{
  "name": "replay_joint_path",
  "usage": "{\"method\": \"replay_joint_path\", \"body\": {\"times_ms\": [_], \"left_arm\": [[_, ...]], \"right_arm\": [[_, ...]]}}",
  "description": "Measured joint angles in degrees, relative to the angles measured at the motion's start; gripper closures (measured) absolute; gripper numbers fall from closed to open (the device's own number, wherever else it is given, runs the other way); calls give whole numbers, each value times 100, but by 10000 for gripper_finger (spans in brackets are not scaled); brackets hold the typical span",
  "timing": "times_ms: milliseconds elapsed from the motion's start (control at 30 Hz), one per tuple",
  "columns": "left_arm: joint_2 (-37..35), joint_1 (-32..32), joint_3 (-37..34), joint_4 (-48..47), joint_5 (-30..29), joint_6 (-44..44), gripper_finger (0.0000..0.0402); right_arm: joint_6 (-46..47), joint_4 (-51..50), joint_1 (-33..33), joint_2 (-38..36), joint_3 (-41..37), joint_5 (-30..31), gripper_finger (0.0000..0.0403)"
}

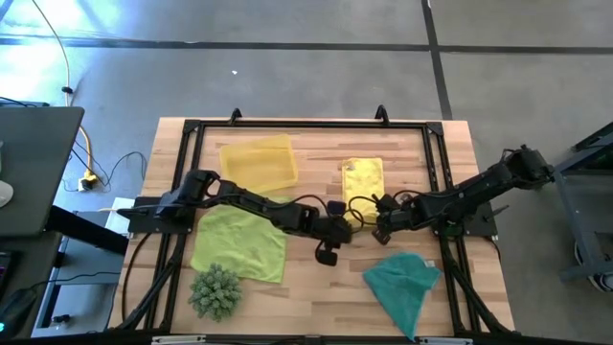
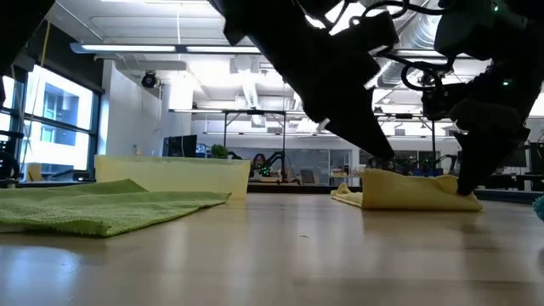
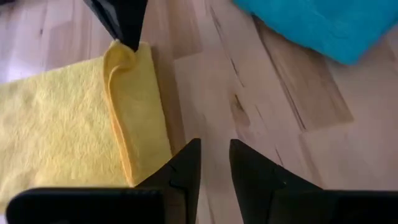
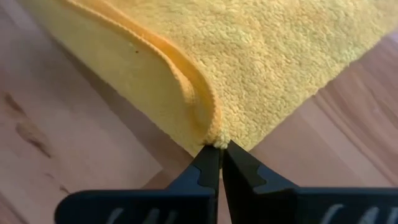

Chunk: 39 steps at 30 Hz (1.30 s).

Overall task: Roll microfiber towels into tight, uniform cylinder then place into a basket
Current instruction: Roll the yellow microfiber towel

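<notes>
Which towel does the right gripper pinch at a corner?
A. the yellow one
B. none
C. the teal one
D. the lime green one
A: the right gripper is shut on a corner of the yellow towel, while the teal towel and the lime green towel lie untouched.

The high view looks straight down on the whole table (image 1: pixel 316 278) from well above, floor showing past its far edge and to the left and right. The low view sits at tabletop height, facing level across the wood into the room behind — near things loom large. Each wrist view looks forward past its own fingers, close to the wood. All four share the yellow towel (image 1: pixel 364 182) (image 2: pixel 408 191) (image 3: pixel 62 130) (image 4: pixel 261 62); the left wrist view also catches the teal towel (image 3: pixel 323 25) — seen from above too (image 1: pixel 407 283).
</notes>
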Motion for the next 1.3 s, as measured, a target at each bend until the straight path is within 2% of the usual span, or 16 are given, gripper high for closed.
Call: {"method": "replay_joint_path", "body": {"times_ms": [433, 833, 933, 1100, 1300], "left_arm": [[566, 534, 5, 1039, 13, -197, 326], [785, 740, 0, 1045, 65, -215, 326], [881, 742, 9, 1176, 63, -222, 326], [926, 762, 20, 1140, 94, -307, 326], [908, 750, 42, 718, 96, -1133, 326]], "right_arm": [[142, -99, -2, 284, 2, 15, 403], [-81, -118, 0, 448, 9, 1, 399], [-287, -152, 0, 414, 7, -29, 377], [-688, -413, 0, 300, 214, -139, 317], [-1190, -1364, 36, 138, 923, -341, 281]]}}
